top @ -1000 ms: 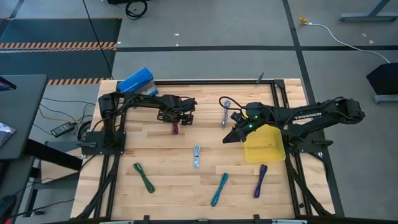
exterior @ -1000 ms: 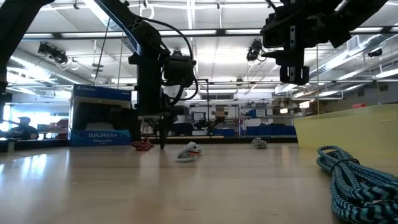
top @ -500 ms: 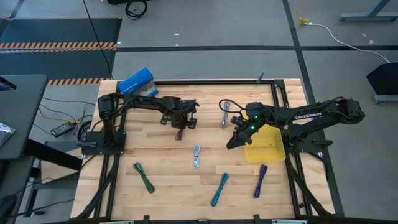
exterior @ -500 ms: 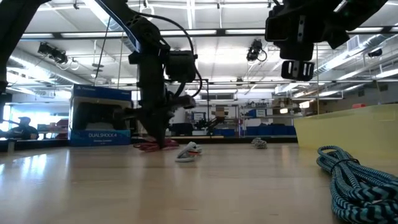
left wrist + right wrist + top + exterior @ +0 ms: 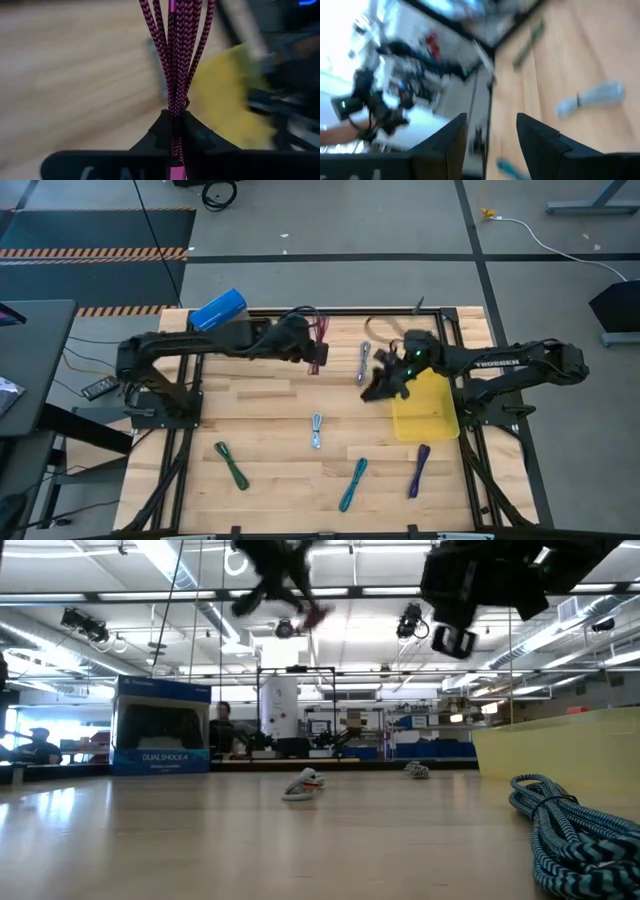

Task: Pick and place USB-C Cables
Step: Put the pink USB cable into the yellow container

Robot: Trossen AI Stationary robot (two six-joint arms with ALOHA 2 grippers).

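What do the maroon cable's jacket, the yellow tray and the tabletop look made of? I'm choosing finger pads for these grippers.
Maroon cable, pinched in the left gripper: a woven fabric sleeve, judging by its black-and-magenta herringbone braid; matte.
Yellow tray: probably moulded plastic, with a uniform colour and smooth wall; the finish is hard to judge.
Table: jointed wooden planks with visible seams, with a light sheen in the low view.

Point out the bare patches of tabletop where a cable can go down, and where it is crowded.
Free: the wood between the blue box and the green cable, and the strip between the pale blue cable and the yellow tray. Crowded: the far edge, where the left gripper holds the maroon cable beside the grey cable and the right gripper.
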